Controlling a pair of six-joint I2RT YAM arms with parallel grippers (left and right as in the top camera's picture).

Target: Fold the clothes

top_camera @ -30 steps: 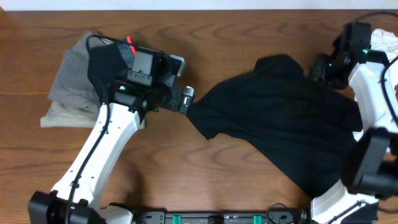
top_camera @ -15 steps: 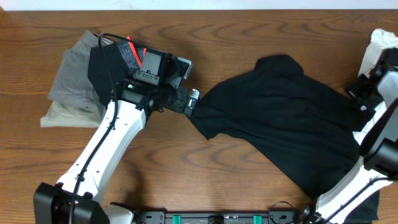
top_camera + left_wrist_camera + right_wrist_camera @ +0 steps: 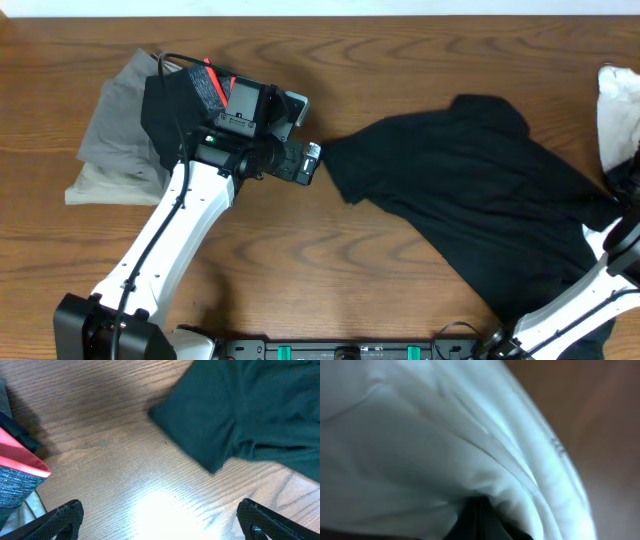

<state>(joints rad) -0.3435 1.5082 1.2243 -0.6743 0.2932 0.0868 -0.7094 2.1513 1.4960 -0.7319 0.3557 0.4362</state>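
Overhead: the black T-shirt (image 3: 480, 200) lies spread and rumpled on the wooden table (image 3: 400, 60), one sleeve pointing left. The left gripper (image 3: 313, 163) sits just beside that sleeve's tip, not touching it as far as can be seen, on a white left arm (image 3: 170, 240). Well to the left of the T-shirt lie grey folded garments (image 3: 105, 150), with a smaller black garment (image 3: 165, 105) on top showing a red strip. A white cloth (image 3: 620, 105) lies just past the T-shirt's upper right corner. The right arm (image 3: 600, 295) crosses the T-shirt's lower right part. The right gripper is lost at the frame's edge, dark against dark.

Left wrist: the two black fingertips (image 3: 62, 517) stand spread wide above bare wood, with nothing between them. The T-shirt's sleeve fills the upper right, apart from both fingertips. Left of the sleeve, at the frame's edge, shows the red and grey waistband (image 3: 20, 472) of the smaller garment.

Right wrist: blurred white fabric fills nearly the whole view, with a dark wedge at the bottom middle that cannot be told as finger or T-shirt. The right gripper is pressed together. Whether it pinches any fabric cannot be told.
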